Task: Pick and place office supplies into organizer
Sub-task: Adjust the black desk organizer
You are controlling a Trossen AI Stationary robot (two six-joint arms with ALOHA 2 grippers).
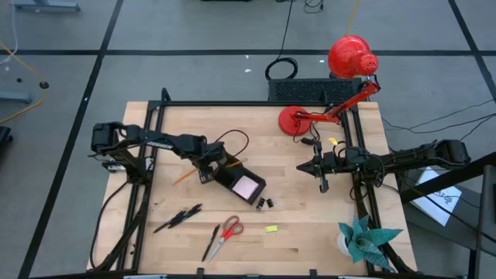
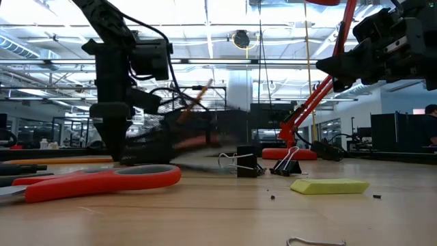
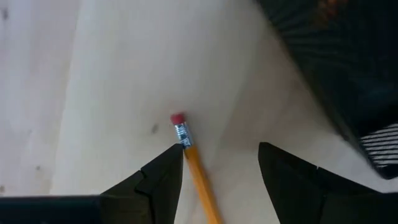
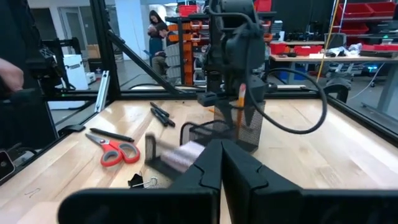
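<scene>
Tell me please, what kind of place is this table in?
Probably a robotics lab or workshop. The pale wooden table stands inside a black metal frame, behind it are shelves with red storage bins, and long ceiling lights cover a big open hall.

Left wrist view: left gripper (image 3: 221, 171) over bare wooden tabletop (image 3: 112, 68), its two dark fingers (image 3: 163, 180) spread apart. Orange pencil (image 3: 198, 174) lies between them, hard against one finger, pink eraser end pointing forward. Black mesh organizer (image 3: 339, 68) sits just beyond the other finger.
</scene>
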